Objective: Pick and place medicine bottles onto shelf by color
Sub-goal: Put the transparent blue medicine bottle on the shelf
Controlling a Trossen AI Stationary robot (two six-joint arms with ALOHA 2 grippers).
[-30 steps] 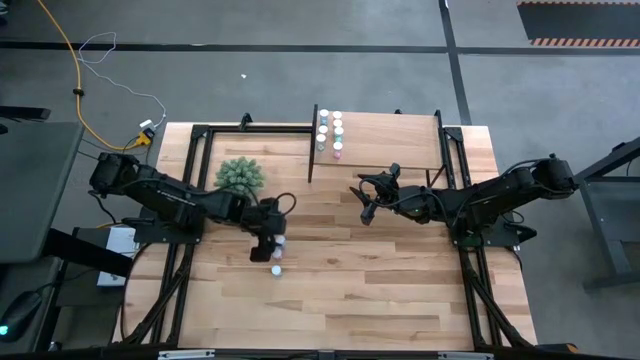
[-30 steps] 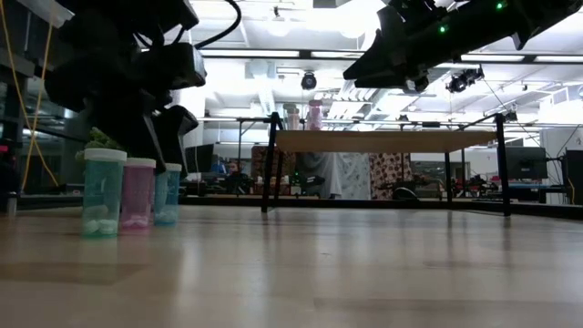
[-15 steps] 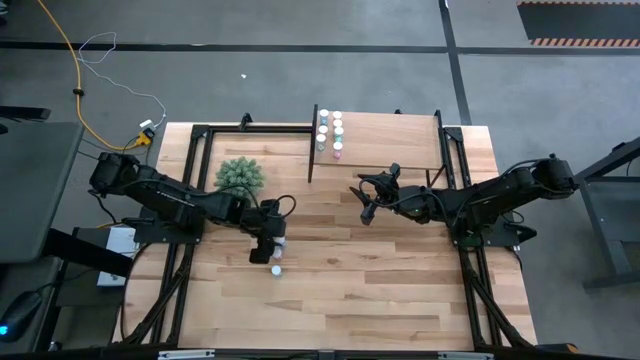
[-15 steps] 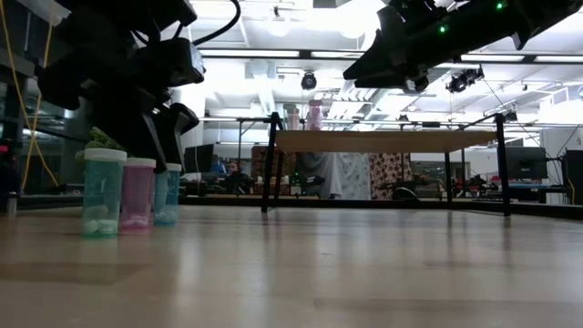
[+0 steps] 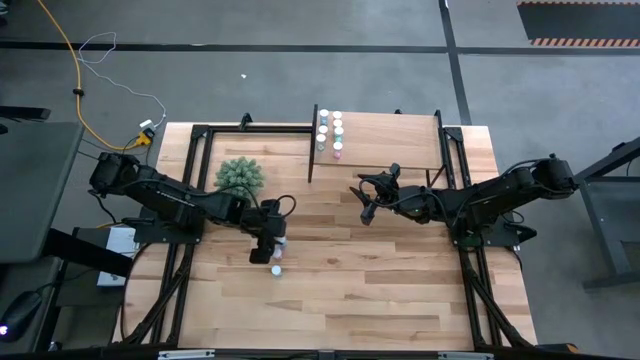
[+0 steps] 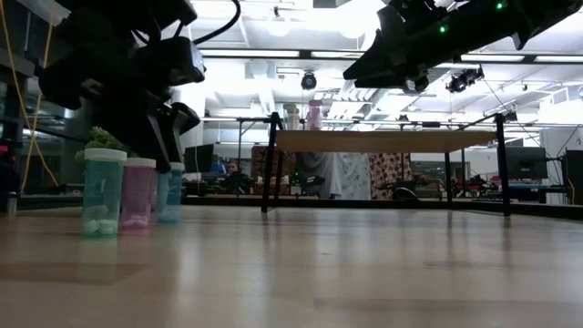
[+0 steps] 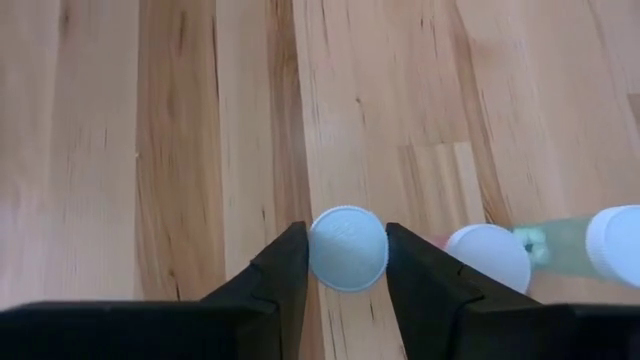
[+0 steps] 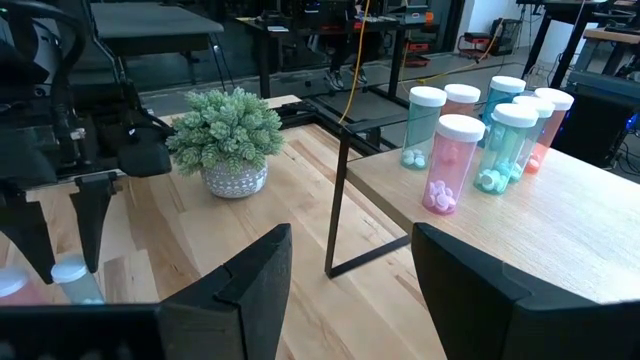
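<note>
Surface: a striped wooden tabletop (image 5: 400, 290) is being viewed from above, with grey floor around it and a lit room with ceiling lamps being seen beyond it in the low view.
Shelf: the light-wood shelf (image 5: 400, 140) on black supports is being shown at the table's far edge, right of centre.
Shelved bottles: seven medicine bottles (image 5: 330, 133) are being kept in two short rows at the shelf's left end; pink and teal bodies are being seen in the right wrist view (image 8: 452, 162).
Table bottles: three bottles are being shown in a line on the tabletop: a teal bottle (image 6: 103, 192), a pink bottle (image 6: 138, 192) and a bluish bottle (image 6: 168, 192).
Left gripper: the left gripper (image 7: 348, 262) is being held at a slant over the bluish bottle's white cap (image 7: 347, 248), with a finger (image 7: 285, 270) pressed to each side of it; the bottle is being grasped while standing on the table.
Right gripper: the right gripper (image 5: 365, 196) is being held above the table, just in front of the shelf, with jaws spread and nothing between them.
Plant: a bushy green plant (image 5: 240, 177) is being shown near the left arm.
</note>
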